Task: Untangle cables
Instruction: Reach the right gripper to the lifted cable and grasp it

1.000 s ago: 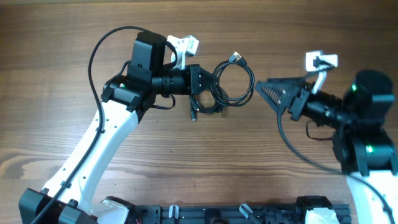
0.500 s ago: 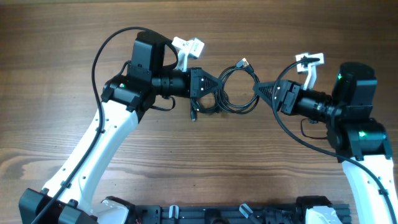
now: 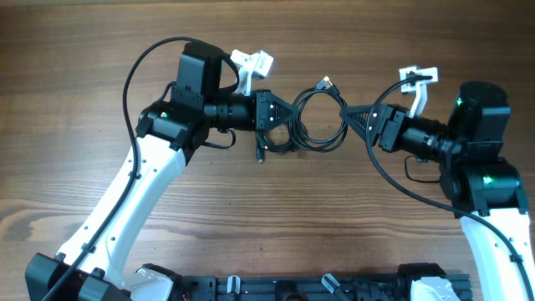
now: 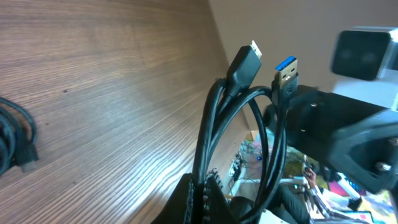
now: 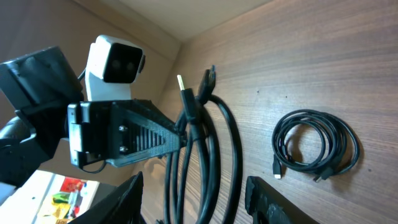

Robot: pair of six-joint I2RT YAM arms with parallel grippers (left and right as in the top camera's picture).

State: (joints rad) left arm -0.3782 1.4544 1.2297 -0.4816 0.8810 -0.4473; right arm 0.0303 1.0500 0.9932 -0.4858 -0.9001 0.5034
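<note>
Left gripper point(image 3: 287, 113): clamped on the looped cable point(image 4: 207, 140), holding it up off the worktop point(image 3: 84, 50).
Looped cable: hangs mid-worktop between the two arms, slightly toward the far edge. Both plugs point(image 4: 245, 61) stick up side by side at the top of the loop; one has a blue tongue.
Right gripper point(image 3: 351, 113): fingers apart, at the loop's right side. The wrist view shows the strands running down between them; can't tell if they touch.
Second cable point(image 5: 349, 149): neat coil lying flat on the wood just under the left gripper, toward the near edge, with its plug end poking out.
</note>
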